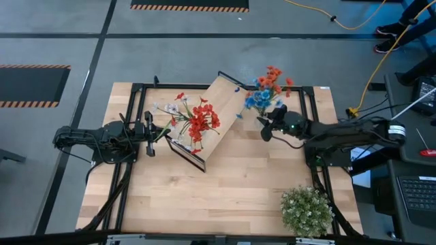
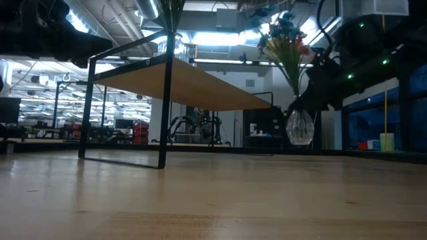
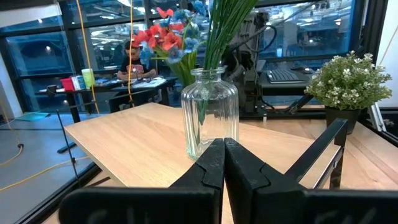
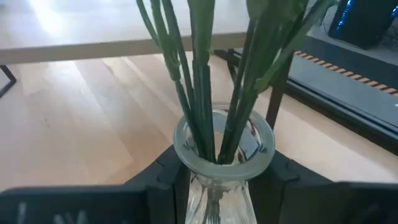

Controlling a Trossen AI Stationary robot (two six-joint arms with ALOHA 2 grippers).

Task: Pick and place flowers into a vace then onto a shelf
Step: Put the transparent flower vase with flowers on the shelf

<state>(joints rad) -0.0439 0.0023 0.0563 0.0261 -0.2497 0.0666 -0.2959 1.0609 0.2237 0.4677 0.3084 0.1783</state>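
My right gripper is shut on a clear round-bellied vase that holds blue and red-orange flowers, right of the shelf. The shelf is a light-wood board on a black wire frame. A glass jar vase with red and white flowers stands on the board by its base. My left gripper is shut, in front of that jar's base. My right gripper pinches the vase's neck just under the rim, one finger on each side. It comes level from the table's right side. The vase is about upright, its base above the tabletop in the low view. My left gripper's shut fingertips stand short of the jar's foot, with a clear gap between.
A bushy green plant in a dark pot stands at the table's near right corner. The black table frame runs along the edges. A person sits in the room beyond. Bare wood lies in front of the shelf.
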